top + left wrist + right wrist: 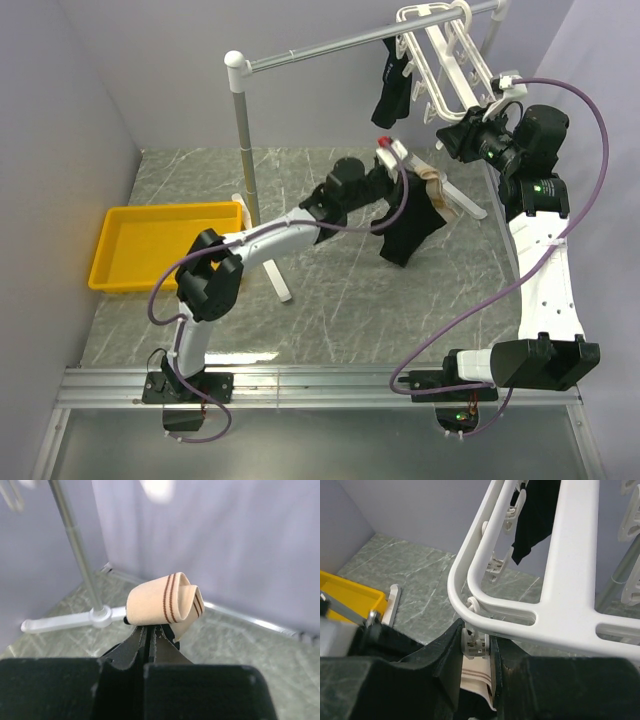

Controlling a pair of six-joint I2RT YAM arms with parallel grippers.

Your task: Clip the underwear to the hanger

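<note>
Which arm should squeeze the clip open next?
Right: the right gripper brackets a clip under the hanger corner; the left gripper is shut on the underwear waistband, so it's occupied.

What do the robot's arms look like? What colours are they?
The left arm and right arm are white tubes joined by chunky black joints. The left gripper and right gripper are black with two fingers. A purple cable loops along each arm. The right arm has a tiny green light.
</note>
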